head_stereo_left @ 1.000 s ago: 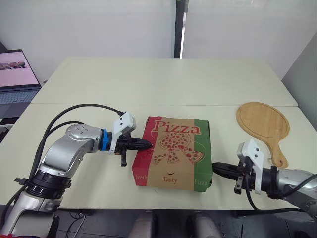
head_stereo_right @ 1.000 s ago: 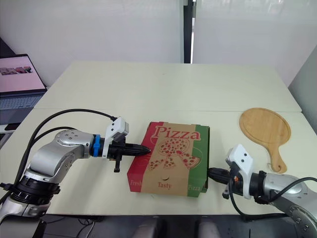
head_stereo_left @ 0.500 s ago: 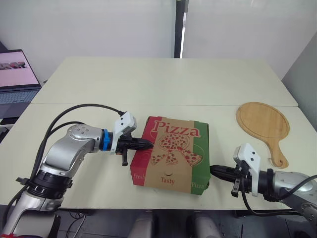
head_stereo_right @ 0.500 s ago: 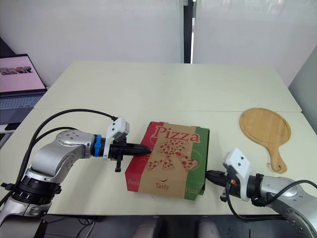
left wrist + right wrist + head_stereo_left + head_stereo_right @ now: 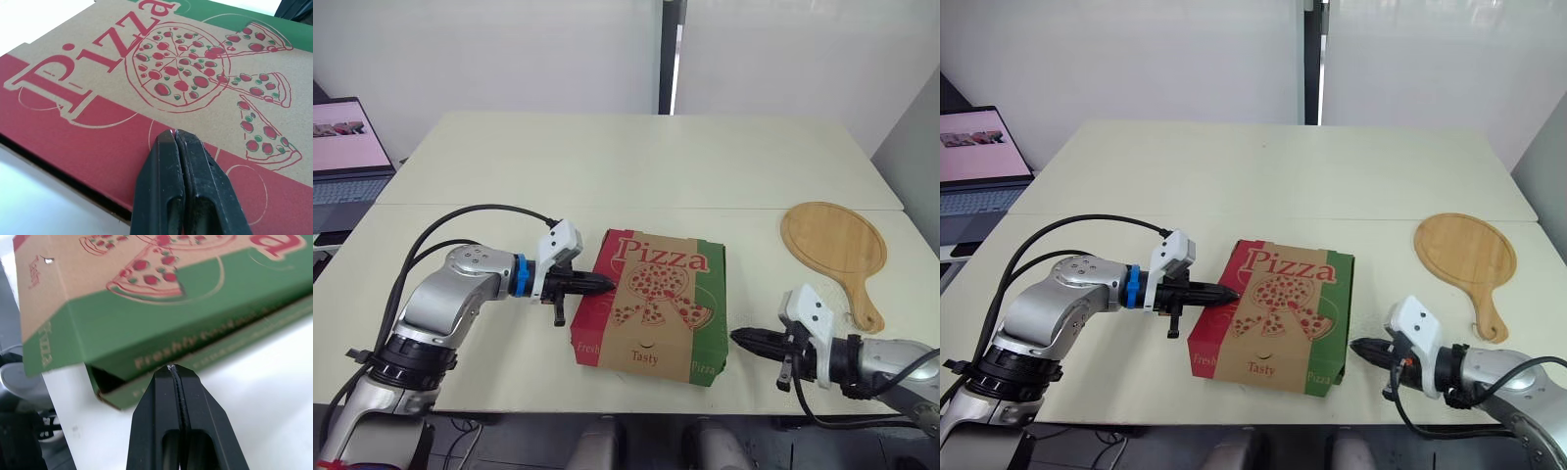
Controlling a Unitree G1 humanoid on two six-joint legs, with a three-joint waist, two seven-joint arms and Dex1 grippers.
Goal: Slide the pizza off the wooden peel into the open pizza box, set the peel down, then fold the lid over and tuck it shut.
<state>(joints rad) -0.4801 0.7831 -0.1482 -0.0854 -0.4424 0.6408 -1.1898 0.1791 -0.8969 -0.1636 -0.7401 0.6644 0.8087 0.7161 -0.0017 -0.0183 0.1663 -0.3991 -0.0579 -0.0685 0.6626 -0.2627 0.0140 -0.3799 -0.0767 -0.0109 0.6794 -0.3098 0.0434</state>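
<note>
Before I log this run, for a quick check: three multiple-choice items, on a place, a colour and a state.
1. The wooden peel lies: A on the floor; B on the table, right of the pizza box; C in a gripper.
2. On the lid, the strip at the left gripper is: A green; B brown; C red.
3. The lid is: A folded down; B upright; C missing.
B, flat beside the box; C, red under the fingers; A, its print faces up.
</note>
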